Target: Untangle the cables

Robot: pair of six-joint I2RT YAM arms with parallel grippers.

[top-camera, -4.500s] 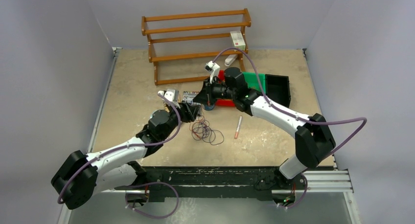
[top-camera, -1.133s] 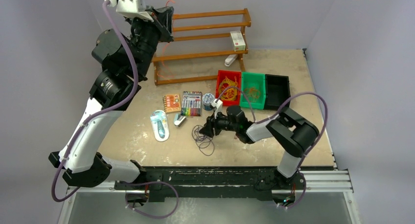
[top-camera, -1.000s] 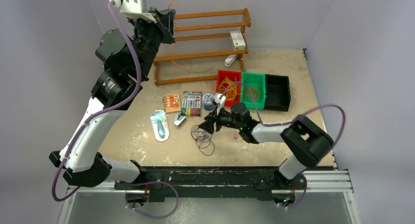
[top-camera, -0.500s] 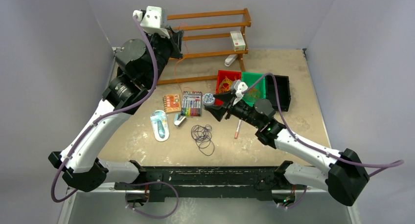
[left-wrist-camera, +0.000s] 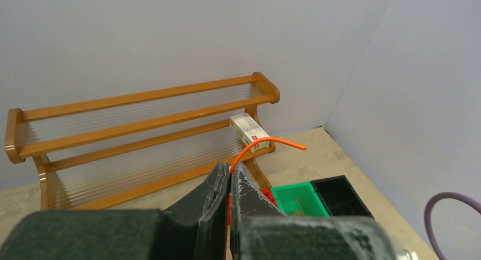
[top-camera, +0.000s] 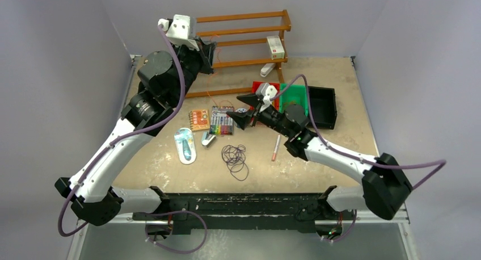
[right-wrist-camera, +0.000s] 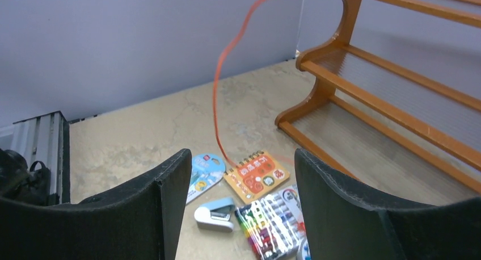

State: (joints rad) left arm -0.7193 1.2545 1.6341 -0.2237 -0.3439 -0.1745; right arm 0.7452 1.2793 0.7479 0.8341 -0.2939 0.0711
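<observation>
My left gripper (top-camera: 209, 47) is raised in front of the wooden rack and is shut on one orange-red cable (left-wrist-camera: 266, 142). That cable's free end curls past the closed tips of the left gripper (left-wrist-camera: 231, 170), and the rest hangs as a thin line (top-camera: 207, 89) toward the table. It also crosses the right wrist view (right-wrist-camera: 218, 95). My right gripper (top-camera: 238, 109) hovers open over the marker pack, its jaws wide apart (right-wrist-camera: 242, 158) and empty. A small tangle of dark cables (top-camera: 234, 158) lies on the table, nearer than both grippers.
Wooden rack (top-camera: 227, 55) at the back with a white box (top-camera: 275, 46). Red bin (top-camera: 256, 88), green bin (top-camera: 295, 98) and black bin (top-camera: 321, 107) sit behind the right arm. Notebook (top-camera: 198, 119), marker pack (top-camera: 222, 121), stapler (top-camera: 209, 138), blue package (top-camera: 185, 145) and pen (top-camera: 275, 148) lie about.
The left arm has come down and to the right with the orange-red cable. The right gripper rose from the dark tangle, moved back toward the bins and spread its jaws wider.
</observation>
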